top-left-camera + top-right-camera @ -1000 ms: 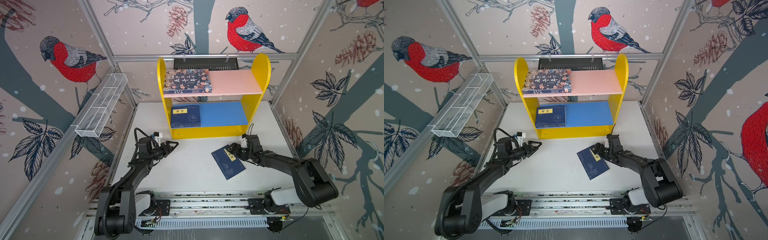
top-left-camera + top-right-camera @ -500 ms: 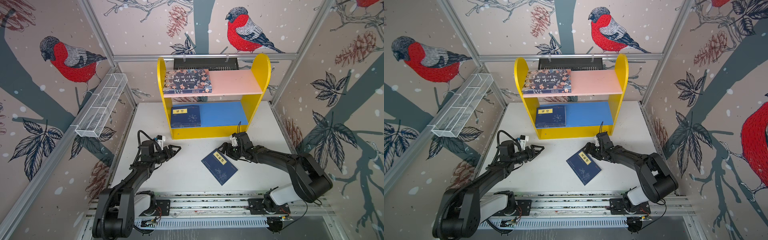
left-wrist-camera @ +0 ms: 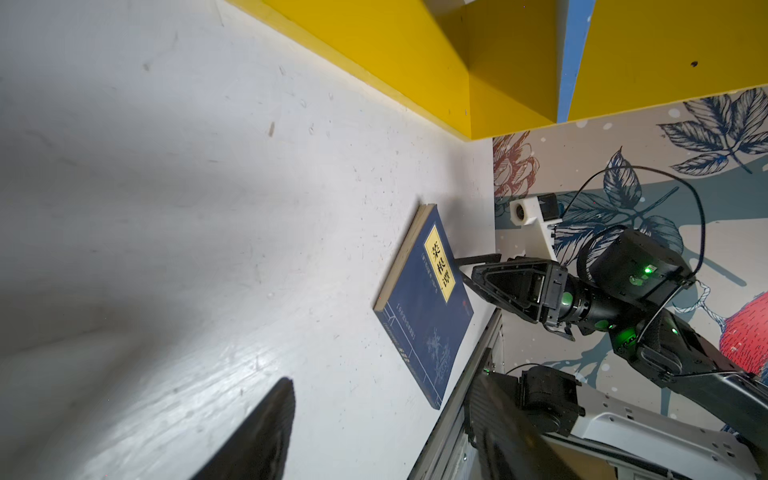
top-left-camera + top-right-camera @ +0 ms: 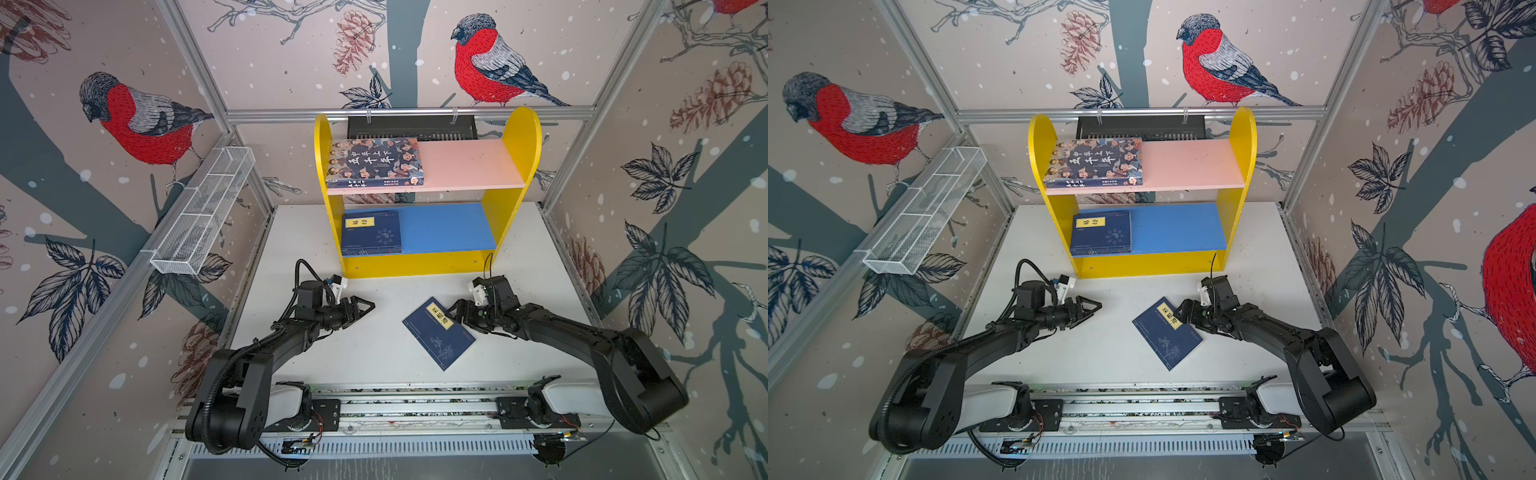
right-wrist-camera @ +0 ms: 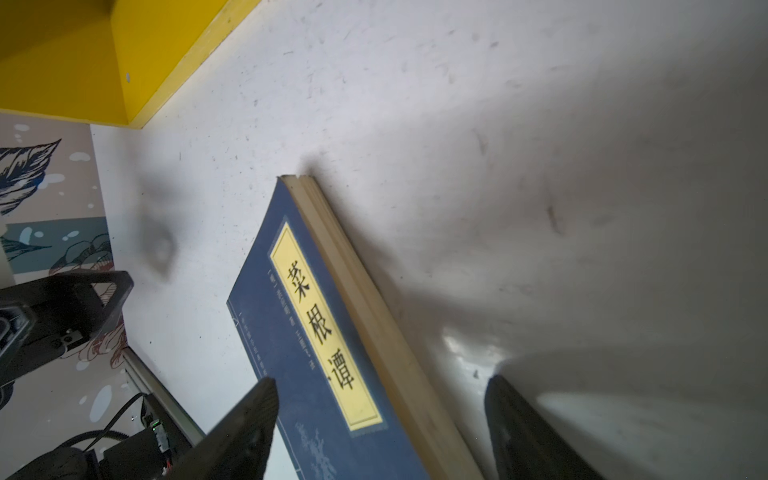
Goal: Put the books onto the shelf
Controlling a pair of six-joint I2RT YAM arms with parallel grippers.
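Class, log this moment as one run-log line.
left pincer: open, empty | right pincer: open, at edge of loose navy book | shelf: illustrated book top, navy book bottom

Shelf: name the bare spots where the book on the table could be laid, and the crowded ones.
Free: the pink upper board right of the illustrated book, up to the right yellow side; the blue lower board right of the navy book. Crowded: the left end of both boards.

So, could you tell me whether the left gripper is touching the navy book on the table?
Apart. Both top views show bare white table between the left gripper and the navy book.
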